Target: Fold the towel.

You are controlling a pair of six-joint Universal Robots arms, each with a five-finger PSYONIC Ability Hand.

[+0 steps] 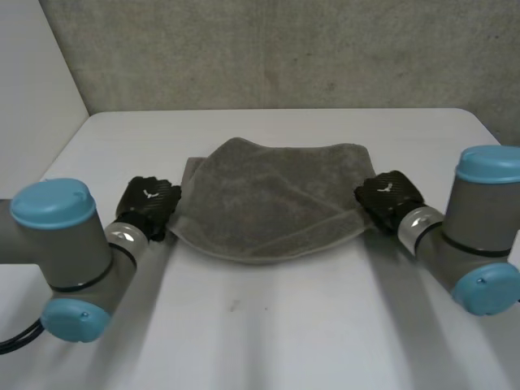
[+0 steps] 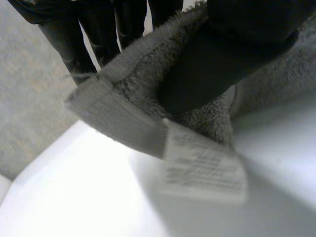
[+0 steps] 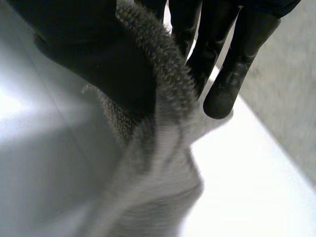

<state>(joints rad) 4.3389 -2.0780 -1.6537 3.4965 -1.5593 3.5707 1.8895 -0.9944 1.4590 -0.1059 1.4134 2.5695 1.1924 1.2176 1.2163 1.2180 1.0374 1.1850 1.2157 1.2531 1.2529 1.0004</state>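
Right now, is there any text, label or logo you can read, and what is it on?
Label on the towel, beside the left hand: lines of print, too blurred to read.
Small white mark on the left hand, one on the right hand: no letters legible.

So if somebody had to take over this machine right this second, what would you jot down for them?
Left hand: shut on the towel, pinching its left corner by the label.
Right hand: shut on the towel's right end, pinched between thumb and fingers.
Towel: mid-table, stretched between the two hands, with both held ends raised a little.
Done: both ends are gripped, and the towel looks doubled over already, though I can't be sure.
Left: probably carry the held ends across for the next fold, lay the towel flat and let go.
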